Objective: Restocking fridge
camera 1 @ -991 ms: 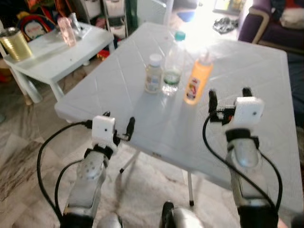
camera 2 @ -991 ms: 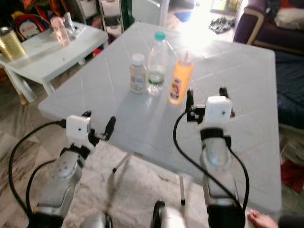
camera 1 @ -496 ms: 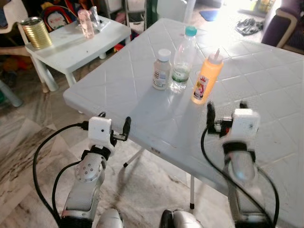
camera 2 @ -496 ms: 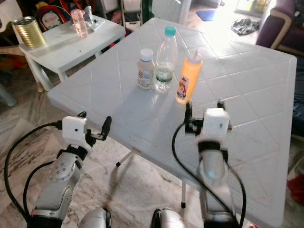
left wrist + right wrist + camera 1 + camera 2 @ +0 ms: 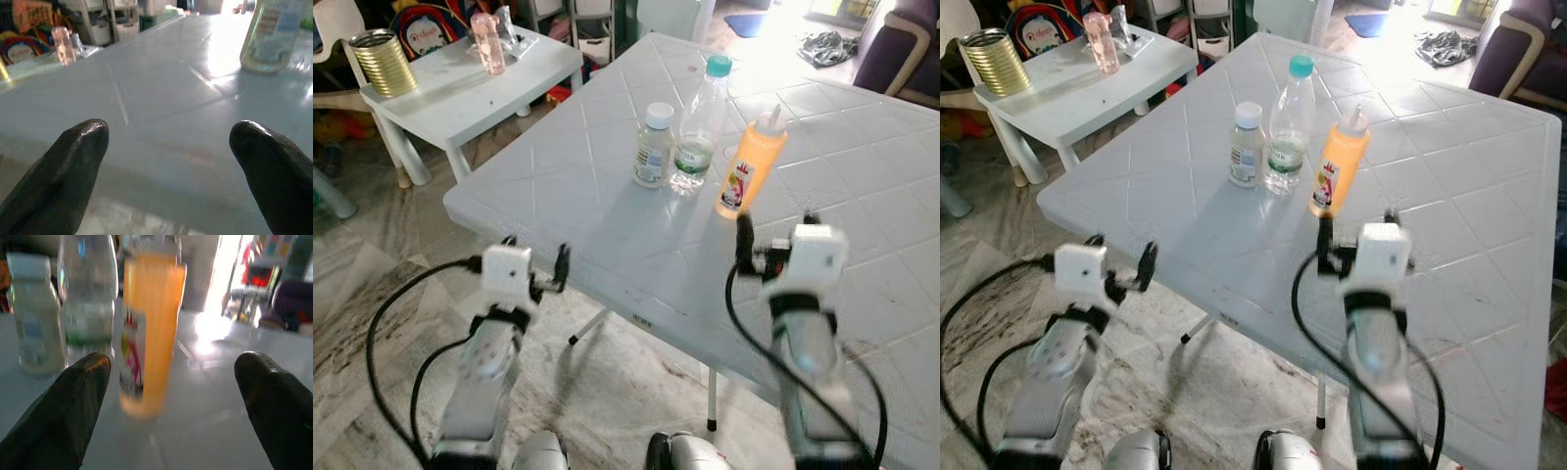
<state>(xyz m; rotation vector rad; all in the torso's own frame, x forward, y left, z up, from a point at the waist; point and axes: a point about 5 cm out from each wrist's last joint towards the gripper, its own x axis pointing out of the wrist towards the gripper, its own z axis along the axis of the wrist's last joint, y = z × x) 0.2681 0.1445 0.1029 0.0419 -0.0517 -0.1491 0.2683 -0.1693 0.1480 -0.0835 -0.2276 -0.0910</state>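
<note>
So the big white plastic table (image 5: 607, 176) has the three things to restock standing in a row toward its far-left part: the clear water bottle with the teal cap (image 5: 701, 125) in the middle, the orange squeeze bottle (image 5: 749, 164) on its right, and the small white-capped bottle (image 5: 653, 147) on its left. All three are upright and close together, and the water bottle looks like it's nearly touching the small one.

The right gripper (image 5: 771, 235) is over the tabletop just on the near side of the orange squeeze bottle, fingers spread wide and nothing between them. In the right wrist view that bottle sits a bit off-centre between the two fingertips (image 5: 73, 401), so my take is it should shift sideways to centre the bottle first, then slide in low around the body. Pinching up near the nozzle looks like a good way to tip it, and going in crooked risks bumping the water bottle next door.

The left gripper (image 5: 533, 259) hangs off the table's near edge, also spread and empty.

Compared with a second ago, the whole picture has shifted, so the camera has moved. The bottles look unmoved on the table, and the right gripper seems about as close to the orange one as before.
</note>
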